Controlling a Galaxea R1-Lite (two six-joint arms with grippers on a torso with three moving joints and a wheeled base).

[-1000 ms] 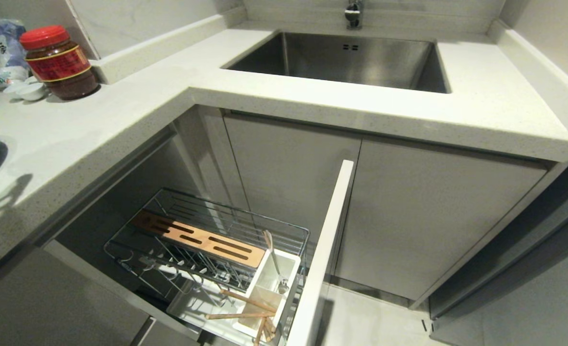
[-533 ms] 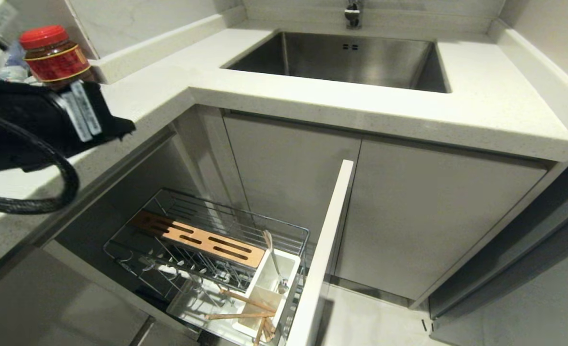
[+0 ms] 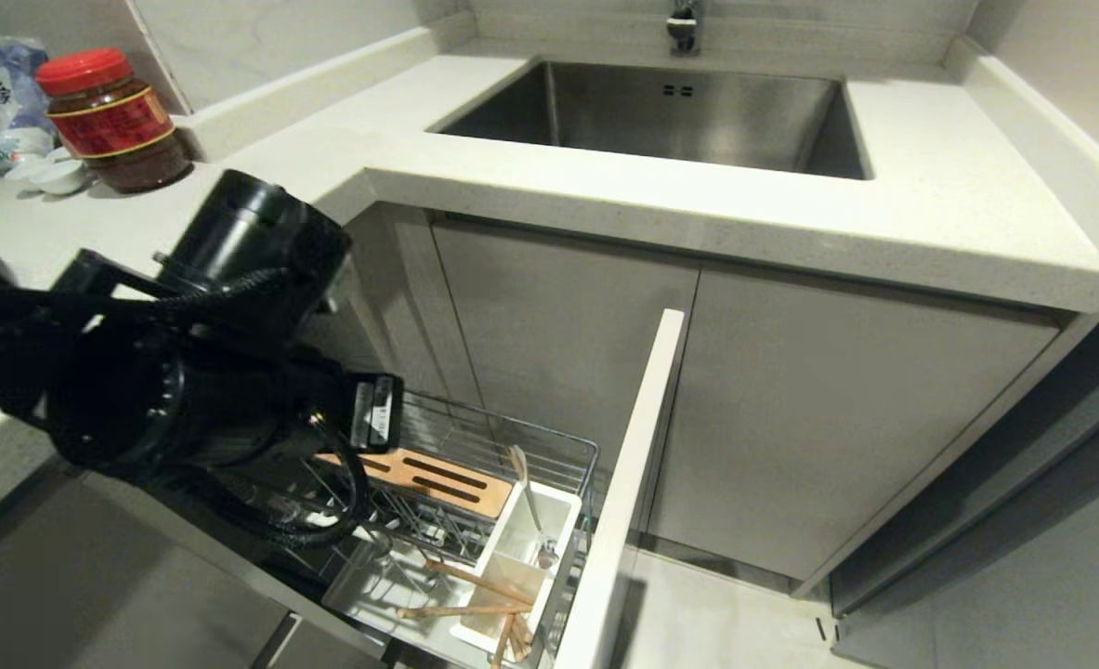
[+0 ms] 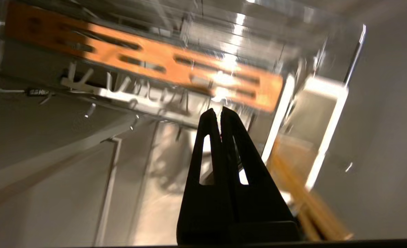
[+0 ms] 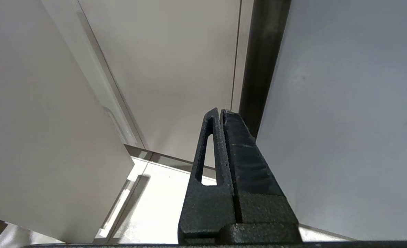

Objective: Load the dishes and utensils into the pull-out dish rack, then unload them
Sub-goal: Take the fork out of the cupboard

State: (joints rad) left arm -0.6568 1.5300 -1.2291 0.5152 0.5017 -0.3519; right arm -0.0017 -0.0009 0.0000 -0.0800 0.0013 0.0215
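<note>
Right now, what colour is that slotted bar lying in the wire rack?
Orange-brown wood with dark slots: the slotted bar, seen best in the head view.

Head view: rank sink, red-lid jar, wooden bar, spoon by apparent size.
1. sink
2. red-lid jar
3. wooden bar, partly hidden by the left arm, so its rank against the jar is unsure
4. spoon

A pale speckled L-shaped countertop [image 3: 930, 204] holds a steel undermount sink [image 3: 698, 121] beneath a faucet [image 3: 684, 26]; flat grey cabinet doors [image 3: 828, 409] stand below, over a light tiled floor [image 3: 698, 623]
</note>
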